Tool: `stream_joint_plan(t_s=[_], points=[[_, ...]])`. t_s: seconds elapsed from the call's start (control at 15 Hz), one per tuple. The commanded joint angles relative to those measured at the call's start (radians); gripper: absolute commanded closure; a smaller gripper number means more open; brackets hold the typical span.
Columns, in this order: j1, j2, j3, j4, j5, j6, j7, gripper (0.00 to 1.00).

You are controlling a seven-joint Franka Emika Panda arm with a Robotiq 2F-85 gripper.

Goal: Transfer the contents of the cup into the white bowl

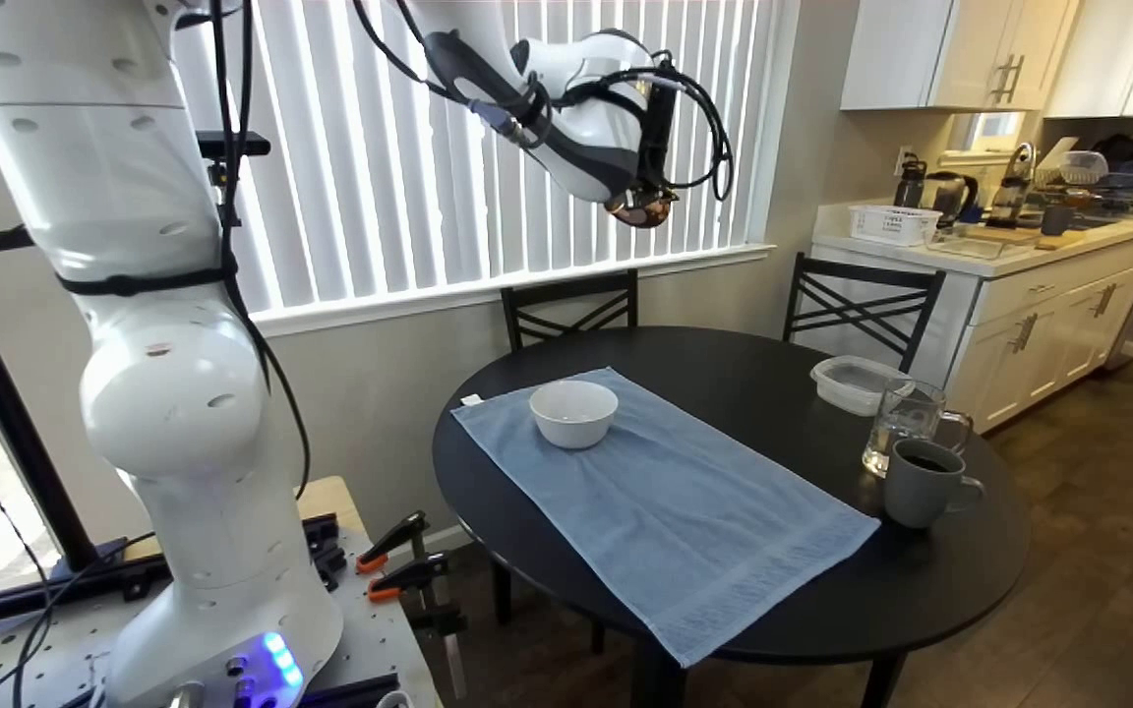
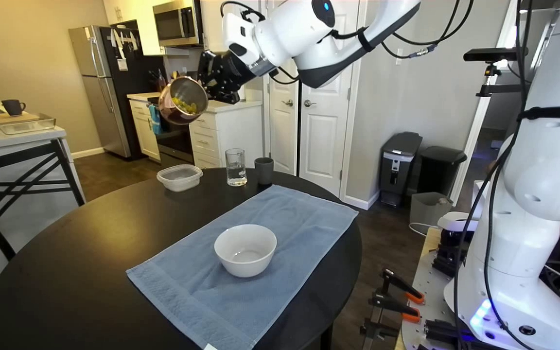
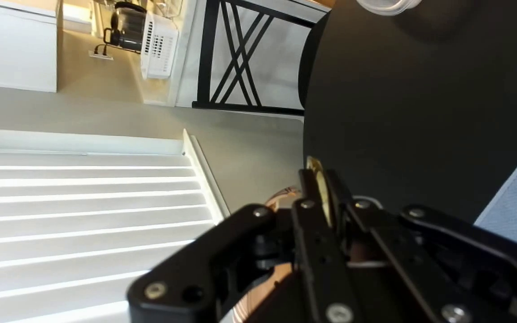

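The gripper [image 3: 319, 179] is closed narrowly on the cup [image 2: 183, 92], holding it by one side; whether it pinches rim or handle, I cannot tell. That side hold likely keeps the mouth free for pouring. The cup hangs tilted in the air, high above the level of the tabletop [image 2: 90, 243], and the yellow contents [image 2: 185, 105] lie inside; the tilt seems short of spilling them. The bowl [image 2: 245, 253] sits upright on the towel [image 2: 289, 214], well below and apart from the cup; the towel probably steadies it and catches strays. Poured from here, the contents could miss, so the cup likely needs to go lower first.
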Motion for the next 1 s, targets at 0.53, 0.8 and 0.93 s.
stream_joint_plan(t_s=[0.53,0.8,0.93], points=[[0.0,-0.004,-0.022,-0.161,0.122,0.017,-0.128,0.98],[0.019,-0.058,0.0,-0.064,-0.116,-0.033,0.03,0.97],[0.049,-0.088,0.007,-0.03,-0.254,-0.06,0.13,0.98]])
